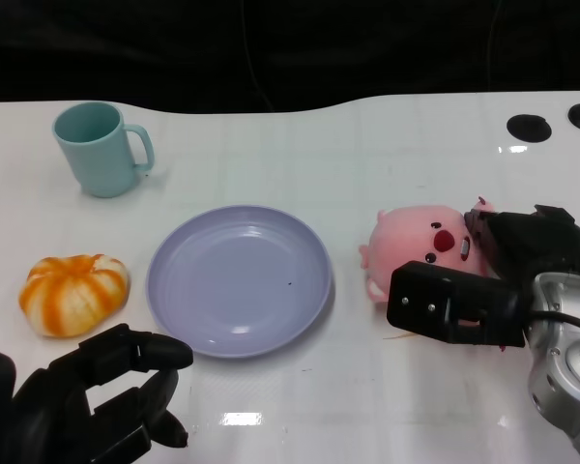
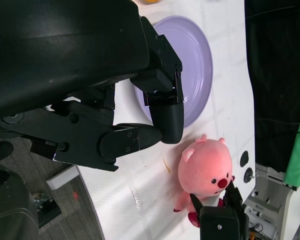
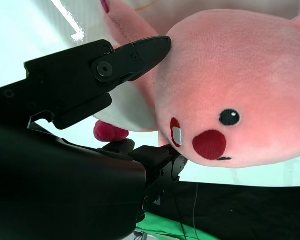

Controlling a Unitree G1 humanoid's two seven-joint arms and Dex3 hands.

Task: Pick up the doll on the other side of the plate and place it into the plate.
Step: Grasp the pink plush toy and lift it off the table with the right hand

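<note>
Left hand [image 1: 87, 396] fingers empty, closed; right hand [image 1: 483, 280] fingers are open around the pink, red-nosed doll [image 1: 416, 246].

The doll [image 1: 418, 242] is soft pink plush; the plate [image 1: 239, 279] looks smooth and slightly glossy. The table [image 1: 367, 145] is glossy white.

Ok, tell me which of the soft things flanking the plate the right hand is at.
The pink doll, right of the plate; the right hand touches it. The orange striped pumpkin lies untouched opposite.
</note>
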